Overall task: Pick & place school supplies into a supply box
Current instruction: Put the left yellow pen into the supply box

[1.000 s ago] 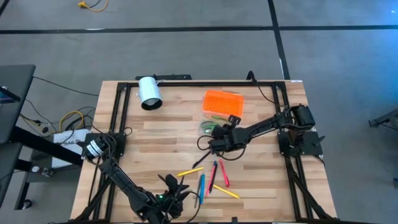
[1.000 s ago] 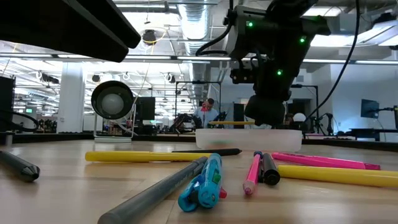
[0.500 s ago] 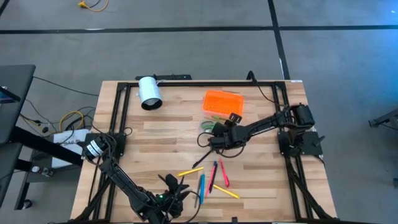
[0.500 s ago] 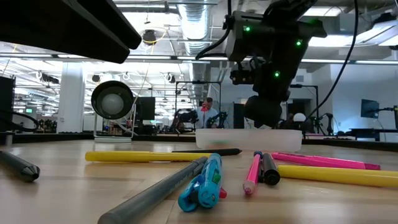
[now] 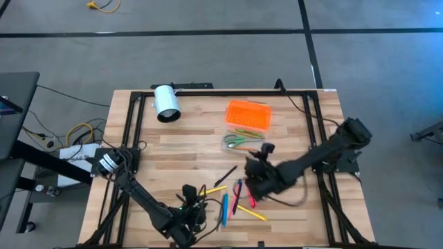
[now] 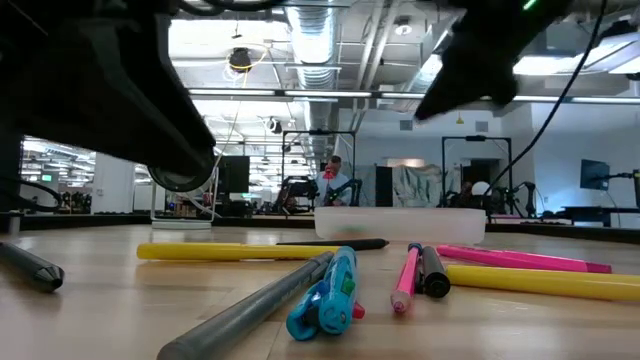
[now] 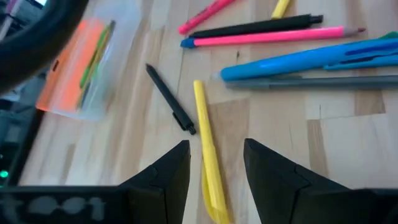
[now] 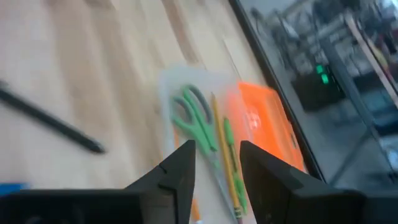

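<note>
My left tool point(image 7: 214, 171) sits low at the near edge of the tabletop point(image 5: 187, 149), fingers apart, holding nothing, just over a yellow pen point(image 7: 208, 158). That pen's long side runs mostly left to right across the table. Next come the other pens point(image 5: 239, 197), lying loose, mostly pointing away from me. My right tool point(image 8: 214, 165) is above them, fingers apart and empty. Farther off, the supply box point(image 5: 246, 124) already holds green scissors point(image 8: 193, 121) and some pencils. Most pens are still left.

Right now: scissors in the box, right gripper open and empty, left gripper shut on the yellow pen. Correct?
Not quite. The left gripper is open, its fingers either side of the yellow pen, as the left wrist view shows. Scissors in the box and right gripper open, empty: correct.
</note>
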